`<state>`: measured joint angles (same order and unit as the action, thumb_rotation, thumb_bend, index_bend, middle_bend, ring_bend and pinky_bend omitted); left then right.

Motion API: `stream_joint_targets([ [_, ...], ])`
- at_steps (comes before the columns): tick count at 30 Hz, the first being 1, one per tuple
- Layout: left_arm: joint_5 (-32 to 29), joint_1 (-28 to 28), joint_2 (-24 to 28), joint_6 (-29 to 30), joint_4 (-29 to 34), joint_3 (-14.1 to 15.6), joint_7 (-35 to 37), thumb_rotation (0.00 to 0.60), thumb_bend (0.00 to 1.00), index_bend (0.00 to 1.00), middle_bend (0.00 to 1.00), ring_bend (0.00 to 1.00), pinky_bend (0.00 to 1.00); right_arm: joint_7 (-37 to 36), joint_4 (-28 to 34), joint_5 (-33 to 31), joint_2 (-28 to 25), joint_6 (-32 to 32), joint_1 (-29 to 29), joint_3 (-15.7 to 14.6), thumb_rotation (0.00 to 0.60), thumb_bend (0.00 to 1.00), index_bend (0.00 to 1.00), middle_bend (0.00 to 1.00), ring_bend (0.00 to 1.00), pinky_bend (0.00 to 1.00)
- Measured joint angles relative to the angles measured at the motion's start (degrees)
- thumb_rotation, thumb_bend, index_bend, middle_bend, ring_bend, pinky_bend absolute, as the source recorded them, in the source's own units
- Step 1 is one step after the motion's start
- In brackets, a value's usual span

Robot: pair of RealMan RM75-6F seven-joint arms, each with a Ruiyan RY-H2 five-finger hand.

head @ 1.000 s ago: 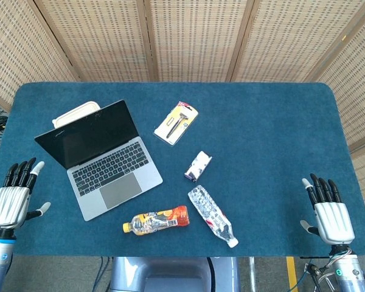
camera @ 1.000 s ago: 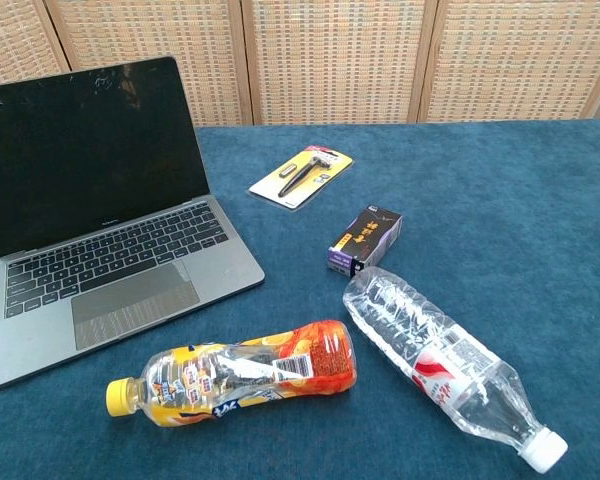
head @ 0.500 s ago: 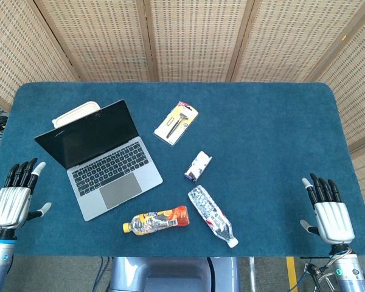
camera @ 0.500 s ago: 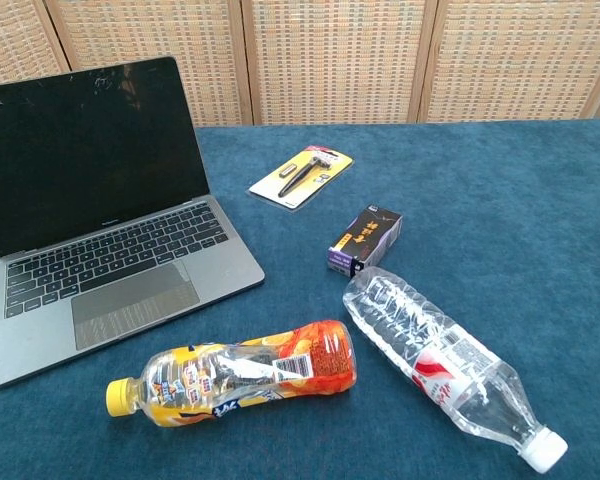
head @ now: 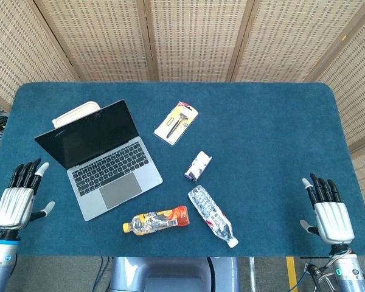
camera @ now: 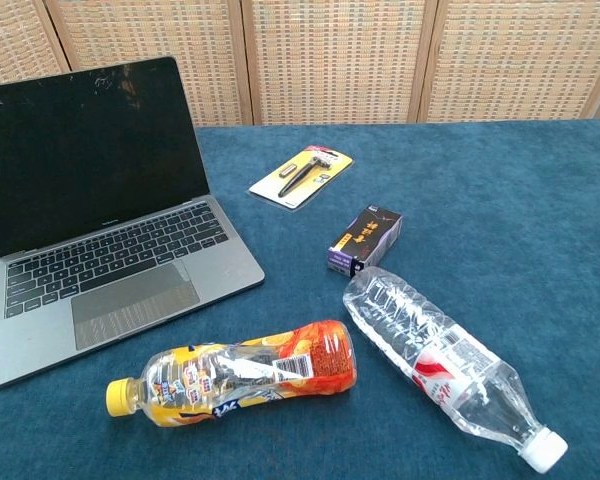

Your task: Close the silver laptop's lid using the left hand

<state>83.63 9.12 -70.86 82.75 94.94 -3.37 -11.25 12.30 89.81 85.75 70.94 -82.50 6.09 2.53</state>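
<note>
The left hand point(head: 14, 204) is hovering empty with fingers spread just left of the open silver laptop point(head: 100, 161), likely staging to reach its lid point(head: 88, 135).

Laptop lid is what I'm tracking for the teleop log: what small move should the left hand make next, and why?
Probably lift the left hand and carry it toward the top edge of the silver laptop, behind its screen. The lid stands open, and the hand sits open at the table's near-left edge, apart from the laptop and touching nothing.
</note>
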Motion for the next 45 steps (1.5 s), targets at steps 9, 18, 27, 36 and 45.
stream_joint_targets([
  [9,-2.60,2.64,1.55,-3.55,5.11,-2.19,-1.79,0.600,0.53,0.00,0.00,0.00,0.00,0.31,0.02,0.30,0.30,0.45,0.21,-0.28,0.600,0.03,0.00,0.00,0.00,0.00],
  [18,-8.63,7.80,7.04,-11.44,12.67,-6.20,-2.29,0.600,0.67,0.00,0.00,0.00,0.00,0.53,0.25,1.27,0.42,0.40,0.35,-0.71,0.600,0.03,0.00,0.00,0.00,0.00],
  [27,-18.67,13.81,11.92,-17.95,16.75,-11.58,-3.27,0.600,0.74,0.00,0.00,0.00,0.00,-0.56,0.29,1.10,-0.10,0.01,0.13,-0.54,0.600,0.03,0.00,0.00,0.00,0.00],
  [36,-29.54,20.30,16.39,-25.28,18.51,-14.90,-3.73,0.600,0.78,0.00,0.00,0.00,0.00,-0.27,0.31,1.25,0.02,0.24,0.22,-0.67,0.600,0.03,0.00,0.00,0.00,0.00],
  [45,-39.39,25.93,17.95,-29.15,18.51,-16.08,-4.96,0.600,0.80,0.00,0.00,0.00,0.00,-0.11,0.34,1.35,0.10,0.46,0.30,-0.82,0.600,0.03,0.00,0.00,0.00,0.00],
])
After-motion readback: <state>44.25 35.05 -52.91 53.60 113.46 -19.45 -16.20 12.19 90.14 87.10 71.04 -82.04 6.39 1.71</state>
